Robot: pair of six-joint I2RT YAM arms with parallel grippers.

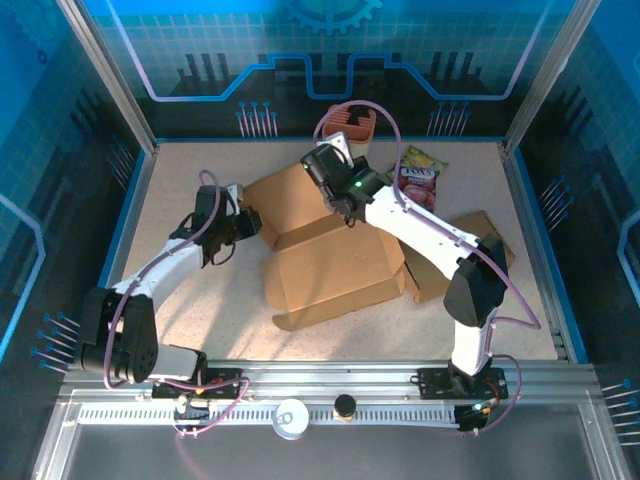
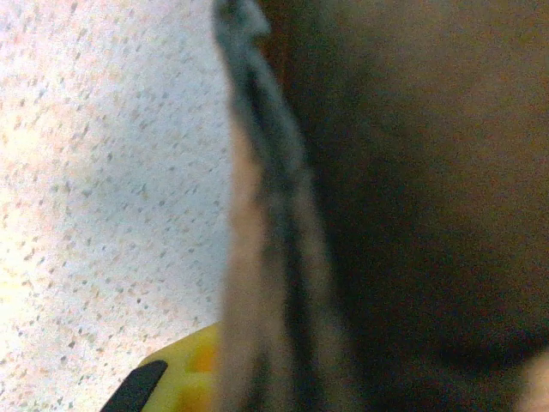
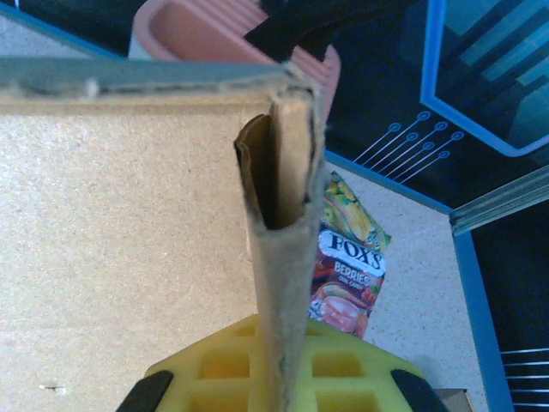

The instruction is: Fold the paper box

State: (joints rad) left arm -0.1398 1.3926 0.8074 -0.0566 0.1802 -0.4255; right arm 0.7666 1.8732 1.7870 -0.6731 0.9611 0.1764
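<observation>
The paper box lies mostly flat at the centre of the bench, a brown cardboard blank with its panels part-raised toward 11 o'clock. The step in hand looks like the forming of a side wall. The left hand is closed on the box's 9 o'clock edge. Its wrist view has a blurred cardboard edge running down beside a yellow pad, and this hand is on the move. The right hand is pinched tight on a flap at the box's 12 o'clock corner. From its wrist the flap stands upright, doubled over on itself, rising from between the yellow pads. Near that corner, at 1 o'clock, lie a Fox's candy bag and a terracotta-coloured container. A second cardboard box sits at 3 o'clock, partly under the right arm. The next move probably calls for the right hand to swing the flap inward along its crease while the left lets go and grips again — gently, since thin card pinched at one corner may buckle or tear rather than fold on the line.
</observation>
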